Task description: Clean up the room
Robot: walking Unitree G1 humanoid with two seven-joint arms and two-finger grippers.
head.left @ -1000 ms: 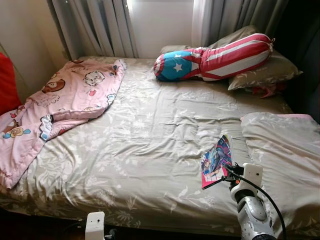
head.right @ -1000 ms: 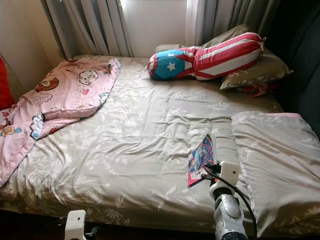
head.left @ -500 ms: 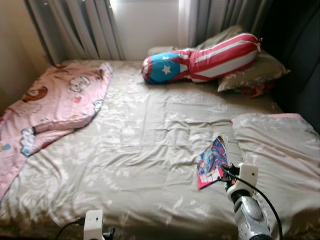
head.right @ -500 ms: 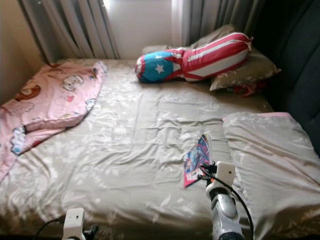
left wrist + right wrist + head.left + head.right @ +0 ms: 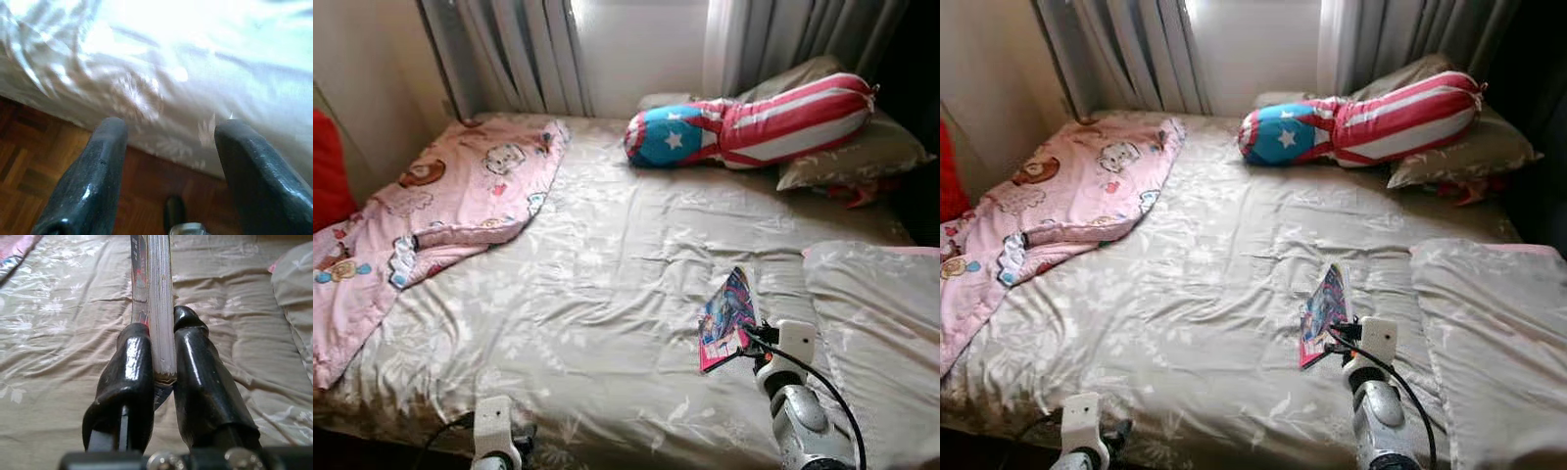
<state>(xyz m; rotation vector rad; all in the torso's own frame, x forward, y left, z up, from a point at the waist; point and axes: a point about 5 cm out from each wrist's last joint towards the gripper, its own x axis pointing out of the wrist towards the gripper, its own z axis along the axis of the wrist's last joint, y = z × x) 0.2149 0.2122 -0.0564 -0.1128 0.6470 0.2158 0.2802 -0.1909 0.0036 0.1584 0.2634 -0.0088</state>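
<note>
Before my head camera lies a wide bed under a grey-beige sheet with a pale leaf print, rumpled across the middle. I take the bed as my reference. At its head, grey curtains hang either side of a bright window. Across the head end rests a bolster in red and white stripes with a blue end bearing a white star; it leans on a grey pillow at the head corner on my right. A pink blanket with cartoon figures is draped over the bed's left side and spills past the edge. A folded blanket, in matching leaf fabric, lies along the right side near the foot.

I hold a colourful comic book in my right gripper, over the bed's right half, just beside that folded blanket. The wrist view shows both black fingers pressed tight on the book's lower edge, pages upright between them.

My left gripper hangs low at the foot of the bed, fingers spread apart with nothing between them, above the sheet's overhang and a dark wooden parquet floor.
</note>
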